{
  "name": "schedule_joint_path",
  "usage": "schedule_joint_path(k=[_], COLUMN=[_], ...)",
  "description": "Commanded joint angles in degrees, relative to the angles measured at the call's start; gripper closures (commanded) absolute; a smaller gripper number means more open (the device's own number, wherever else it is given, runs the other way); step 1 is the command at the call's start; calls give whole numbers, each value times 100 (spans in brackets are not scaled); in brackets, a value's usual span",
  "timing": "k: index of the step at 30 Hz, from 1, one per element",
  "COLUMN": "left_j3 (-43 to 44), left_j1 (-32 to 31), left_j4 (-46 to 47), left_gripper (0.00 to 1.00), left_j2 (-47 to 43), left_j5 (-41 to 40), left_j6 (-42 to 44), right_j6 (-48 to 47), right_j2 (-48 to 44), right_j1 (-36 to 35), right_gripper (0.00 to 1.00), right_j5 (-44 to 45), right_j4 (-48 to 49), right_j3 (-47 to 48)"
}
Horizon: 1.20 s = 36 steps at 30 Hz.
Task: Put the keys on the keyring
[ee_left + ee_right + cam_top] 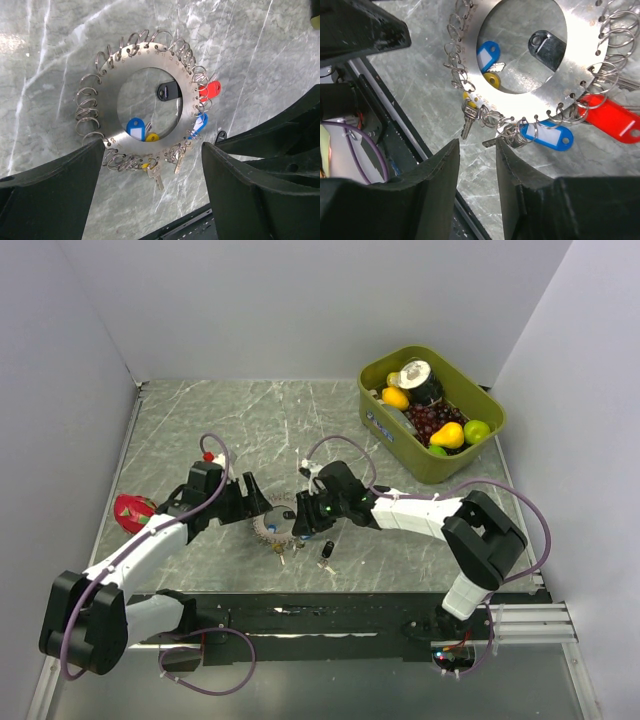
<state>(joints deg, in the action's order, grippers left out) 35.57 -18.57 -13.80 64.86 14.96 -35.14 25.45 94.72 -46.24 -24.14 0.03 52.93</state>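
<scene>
Bases of both arms sit nearest me, at the near edge. Grey marbled tabletop (250, 430) fills the top view. Left arm (150, 540) and right arm (420, 515) reach inward and meet about mid-tabletop. Green bin (400, 445) of fruit stands at the far right corner, well apart from the work. Red fruit (132, 510) lies at the left edge, just beside my left arm.

Keyring (270, 525) (145, 56) (535, 105): lying on the tabletop between the two wrists. It is a flat metal ring with a wide hole and small wire loops all round its edge.

Left fingers (60, 190): spread wide, released, held above the tabletop at the keyring's left side. They do not touch the loops.
Right fingers (420, 200): parted a little, nothing between them, tips just short of the rim.

Keys:
- Red key (212, 90) (615, 120) and blue key (200, 122) (547, 136) hang on neighbouring loops, outside the rim.
- Bare metal key (156, 177) (466, 125) hangs on a rim loop.
- Second blue key (135, 127) (487, 52), yellow tag (151, 136) (492, 80) and black key (167, 91) (547, 45) show through the hole.
- Loose black key (327, 550) lies on the tabletop just right of the keyring.
</scene>
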Motion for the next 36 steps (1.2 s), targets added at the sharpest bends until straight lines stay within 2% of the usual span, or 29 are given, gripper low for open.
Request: schedule_joint_path(k=[1, 10, 19, 36], left_j3=[-50, -138, -191, -226], left_j1=[2, -7, -7, -7], left_j4=[308, 475, 457, 414], left_gripper=[15, 16, 15, 15], left_j2=[88, 229, 124, 44], left_j5=[191, 279, 270, 253], left_j6=[-37, -73, -64, -64], right_j6=[-128, -435, -515, -436], right_j2=[-270, -41, 407, 882], right_j1=[10, -508, -940, -984], right_gripper=[57, 55, 51, 53], right_j5=[251, 1182, 1851, 1992], right_j4=[-222, -996, -1269, -1216], right_j3=[139, 631, 1044, 1114])
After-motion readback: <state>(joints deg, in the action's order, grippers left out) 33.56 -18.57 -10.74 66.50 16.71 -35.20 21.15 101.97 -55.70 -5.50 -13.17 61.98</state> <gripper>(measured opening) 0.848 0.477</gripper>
